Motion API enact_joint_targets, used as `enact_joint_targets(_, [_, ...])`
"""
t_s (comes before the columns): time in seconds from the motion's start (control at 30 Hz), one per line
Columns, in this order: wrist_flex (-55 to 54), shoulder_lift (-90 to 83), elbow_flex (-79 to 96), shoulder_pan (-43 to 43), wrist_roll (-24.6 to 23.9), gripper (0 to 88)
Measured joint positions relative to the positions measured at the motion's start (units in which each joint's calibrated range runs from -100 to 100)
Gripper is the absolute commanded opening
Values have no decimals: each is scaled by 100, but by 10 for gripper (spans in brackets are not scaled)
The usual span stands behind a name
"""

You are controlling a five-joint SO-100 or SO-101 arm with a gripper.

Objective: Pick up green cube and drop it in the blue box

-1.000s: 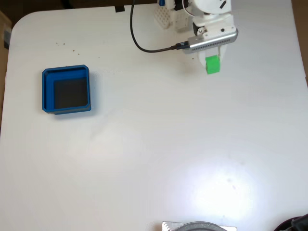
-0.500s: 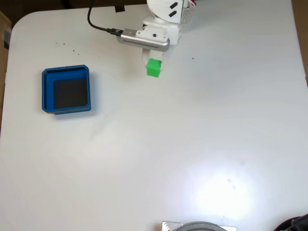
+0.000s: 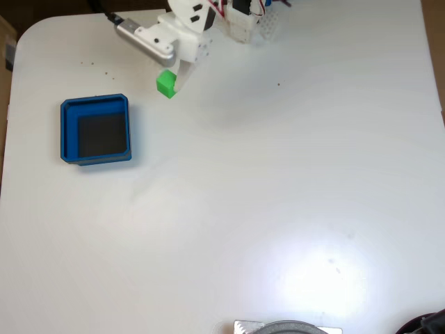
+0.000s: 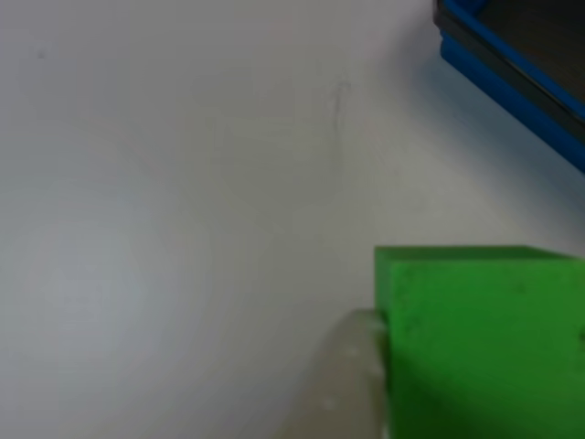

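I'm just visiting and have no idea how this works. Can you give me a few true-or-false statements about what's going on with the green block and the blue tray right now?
1. The green cube is lying inside the blue box. False: it is held at the hand, up and to the right of the box in the fixed view.
2. The blue box has a dark floor. True.
3. The hand is open with nothing in it. False: it is shut on the cube.
4. The table is white. True.

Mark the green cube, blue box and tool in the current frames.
green cube (image 3: 165, 84): fixed view, top face.
blue box (image 3: 69, 131): fixed view, left wall.
tool (image 3: 170, 83): fixed view, midway between the fingertips, at the cube.
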Motion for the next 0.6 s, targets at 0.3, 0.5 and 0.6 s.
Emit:
enact_joint_targets(0.3, [-670, 1261, 0, 419, 24, 12])
enact_joint_targets(0.5, [-2391, 2022, 0, 768, 5, 12])
enact_joint_targets(0.6, [-3252, 2331, 0, 882, 5, 12])
